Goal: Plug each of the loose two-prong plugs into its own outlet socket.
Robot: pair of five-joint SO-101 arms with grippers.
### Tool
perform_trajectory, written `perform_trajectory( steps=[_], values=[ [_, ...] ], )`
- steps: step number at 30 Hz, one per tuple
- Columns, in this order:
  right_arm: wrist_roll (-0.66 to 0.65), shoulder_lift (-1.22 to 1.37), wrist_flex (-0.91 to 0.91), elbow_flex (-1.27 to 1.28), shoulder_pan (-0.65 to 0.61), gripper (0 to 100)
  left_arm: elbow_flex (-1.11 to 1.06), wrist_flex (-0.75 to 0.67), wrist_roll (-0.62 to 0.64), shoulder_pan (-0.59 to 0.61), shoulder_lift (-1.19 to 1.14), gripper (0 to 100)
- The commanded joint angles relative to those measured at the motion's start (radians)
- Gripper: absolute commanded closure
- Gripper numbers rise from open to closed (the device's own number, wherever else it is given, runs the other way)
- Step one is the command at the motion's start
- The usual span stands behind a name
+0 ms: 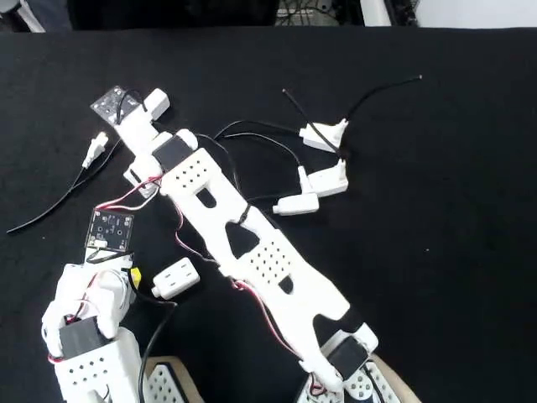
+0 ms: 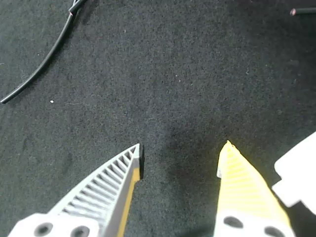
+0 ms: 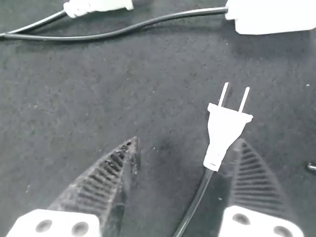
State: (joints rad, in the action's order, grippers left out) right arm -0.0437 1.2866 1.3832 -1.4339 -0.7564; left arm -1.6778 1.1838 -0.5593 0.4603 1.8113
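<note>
Two grippers, both spread wide, nothing pinched in either.

Right gripper (image 3: 187, 145) sat low over the table (image 1: 436, 252). Its dark fingers (image 3: 106, 182) were either side of a loose two-prong plug (image 3: 224, 126). The plug lay flat, prongs pointing away from the gripper, body just beside one fingertip; couldn't tell if they touched. Its black cord (image 3: 192, 207) ran back between the fingers.

From above, that plug (image 1: 96, 151) was hidden under the right gripper and arm, toward the far-left corner. The right arm (image 1: 252, 243) stretched diagonally from the near edge up to it.

Left gripper (image 2: 183, 146) had one grey finger (image 2: 116, 177) and one yellow finger (image 2: 242, 182). It hovered over bare table by the near-left corner, with the left arm (image 1: 88, 336) folded back.

A white outlet socket block (image 1: 176, 279) lay flat just beside the yellow finger, apart from it; its corner showed in the left wrist view (image 2: 298, 175).

Three more white plug/socket bodies (image 1: 331, 179) on black leads sat around the table's middle, toward the far edge. Couldn't tell plugs from sockets there.
</note>
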Motion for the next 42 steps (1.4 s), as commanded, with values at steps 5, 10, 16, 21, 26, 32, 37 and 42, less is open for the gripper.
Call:
perform_trajectory(
  steps=[5, 10, 16, 21, 26, 32, 37, 42],
  values=[
    [-0.008, 0.008, -0.018, -0.038, 0.049, 67.6, -0.012, -0.018, -0.003, 0.001, 0.009, 75],
    [-0.005, 0.065, -0.091, -0.044, 0.049, 67.7, -0.012, -0.018, -0.003, 0.001, 0.009, 75],
    [-0.003, 0.094, -0.12, -0.044, 0.049, 67.7, -0.012, -0.018, -0.003, -0.001, 0.009, 75],
    [-0.003, 0.094, -0.117, -0.044, 0.051, 79.1, -0.012, -0.018, -0.003, -0.001, 0.009, 75],
    [-0.008, 0.094, -0.092, -0.044, 0.051, 97.4, -0.012, -0.017, -0.003, -0.001, 0.009, 75],
    [-0.009, 0.074, -0.029, -0.119, 0.084, 98.6, -0.012, -0.018, -0.003, -0.001, 0.009, 75],
    [-0.023, -0.004, 0.153, -0.239, 0.084, 98.7, -0.012, -0.021, -0.003, -0.001, 0.009, 75],
    [-0.054, -0.171, 0.284, -0.24, 0.083, 98.7, -0.012, -0.021, -0.003, -0.002, 0.009, 75]
  ],
)
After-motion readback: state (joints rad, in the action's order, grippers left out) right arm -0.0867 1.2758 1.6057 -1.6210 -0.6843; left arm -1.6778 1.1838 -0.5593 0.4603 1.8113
